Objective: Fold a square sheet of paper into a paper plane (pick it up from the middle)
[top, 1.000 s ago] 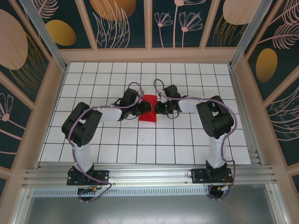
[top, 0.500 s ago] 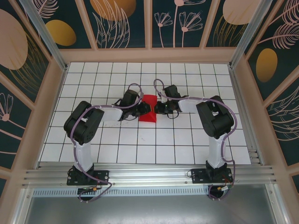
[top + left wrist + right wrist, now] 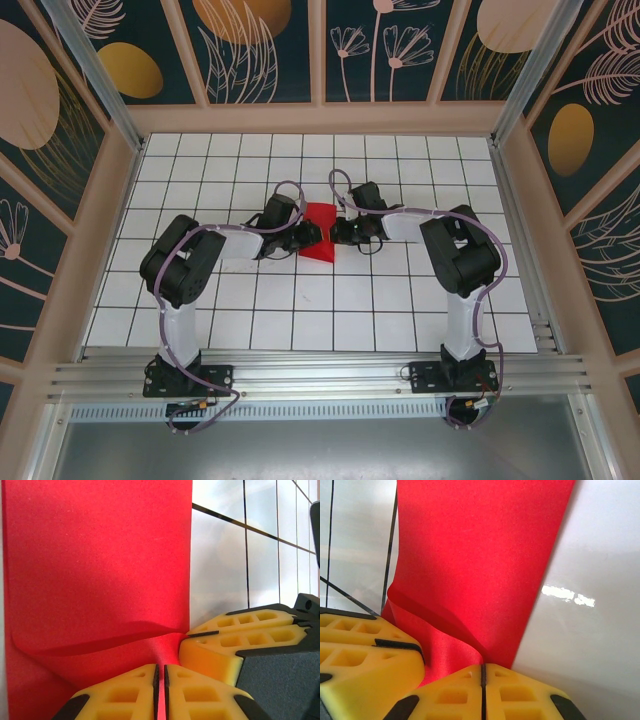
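the red paper (image 3: 320, 222) lies folded in the middle of the white gridded table (image 3: 300, 320), a narrow red strip running far to near. up close from the left wrist it's a broad flat red panel on the tiles, with a ridge puckering up off the surface at its edge. the left gripper (image 3: 160, 672) comes in from the paper's left side and is right by that ridge. its two yellow pads (image 3: 122, 692) are slightly apart, with just a sliver of red showing in the gap between them. over to the right gripper (image 3: 483, 672), reaching in from the right side, and it's a different story. its pads are closed tight, and a curled lip of the red paper runs straight into the seam. the two grippers are nose to nose across the paper, just beside each other, and each wrist view catches the other one's yellow pads at the edge of frame. from above, the left arm (image 3: 215, 245) and the right arm (image 3: 440, 235) bend inward from their bases at the near edge and meet at the paper. dark floral wall panels (image 3: 250, 40) ring the far side and both flanks of the table.
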